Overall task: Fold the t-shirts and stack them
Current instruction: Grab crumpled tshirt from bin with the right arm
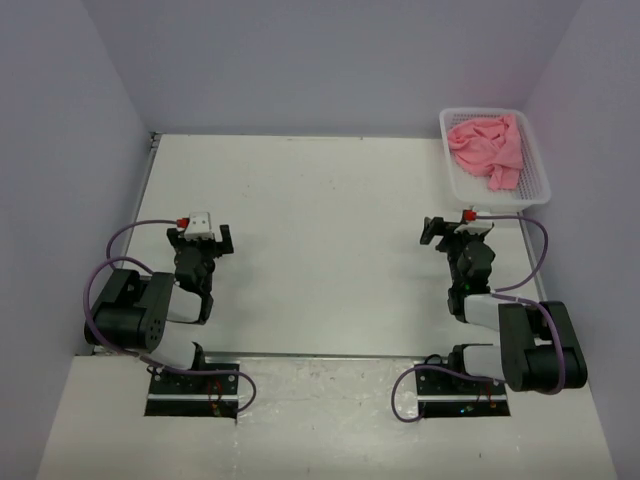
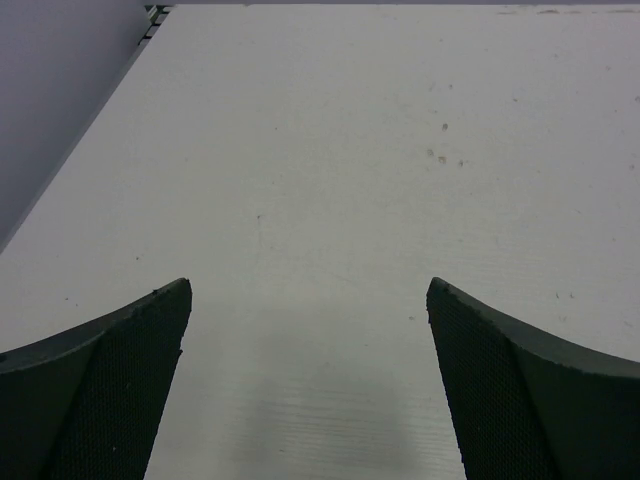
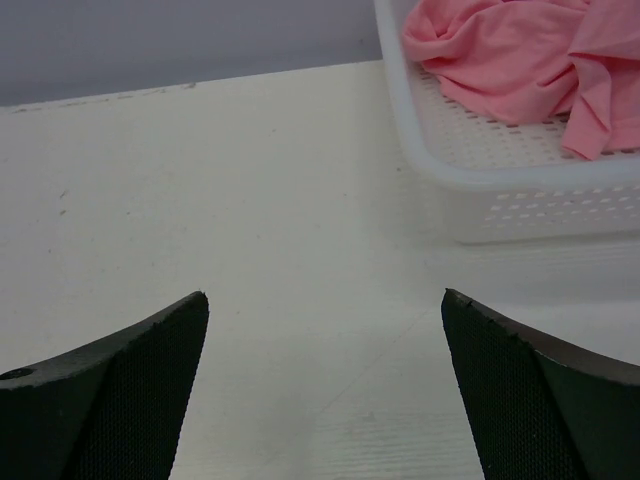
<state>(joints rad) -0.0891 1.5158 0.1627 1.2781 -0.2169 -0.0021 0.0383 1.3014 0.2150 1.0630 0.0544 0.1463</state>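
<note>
Crumpled salmon-pink t-shirts (image 1: 487,148) lie bunched inside the white mesh basket (image 1: 457,182) at the far right of the table; the right wrist view shows the same pink cloth (image 3: 520,60) in the basket (image 3: 520,205). My right gripper (image 1: 455,229) stands open just in front of the basket, nothing between its fingers (image 3: 325,297). My left gripper (image 1: 203,236) is open over bare table on the left side, far from the cloth, with only white tabletop between its fingers (image 2: 308,285).
The white table (image 1: 320,230) is walled by pale lilac panels at the back and sides. A ledge and gap run along the table's left edge (image 2: 150,20). Both arm bases sit at the near edge.
</note>
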